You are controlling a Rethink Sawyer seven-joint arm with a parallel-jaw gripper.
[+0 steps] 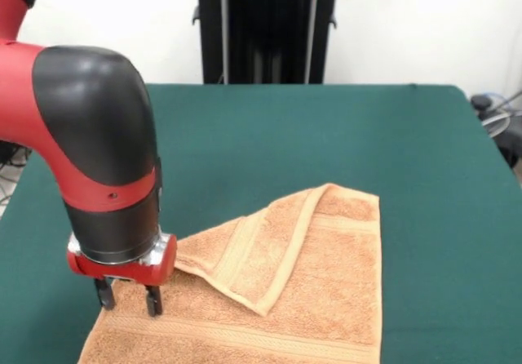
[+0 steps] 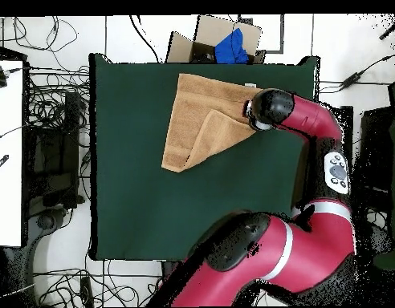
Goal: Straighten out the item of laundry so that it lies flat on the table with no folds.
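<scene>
Orange-tan terry cloth, a small hand towel (image 1: 277, 299), lies on the dark green desk (image 1: 424, 176) at its near edge in the front view, partly running out of the bottom of the picture. One corner is folded over onto the rest, making a triangular flap whose woven border band runs slantwise across the cloth; the flap's point lies about mid-towel. In the overhead view the hand towel (image 2: 202, 116) sits close to the desk's upper edge, with a small white tag at that edge and the doubled part toward the lower right.

The red and black arm (image 1: 98, 152) comes down at the left of the front view, its thick last link standing nearly upright over the towel's left corner. Below the wrist's metal ring hangs the pincer (image 1: 129, 300), its two short dark fingers (image 1: 152, 300) pointing straight down with a clear gap between them, nothing held. Their tips are at the cloth's surface, just beside the flap's left end; whether they press it I cannot tell. From above, the arm (image 2: 301, 120) bends round from the base at the bottom and reaches across the desk's right edge, and its wrist hides the pincer.
</scene>
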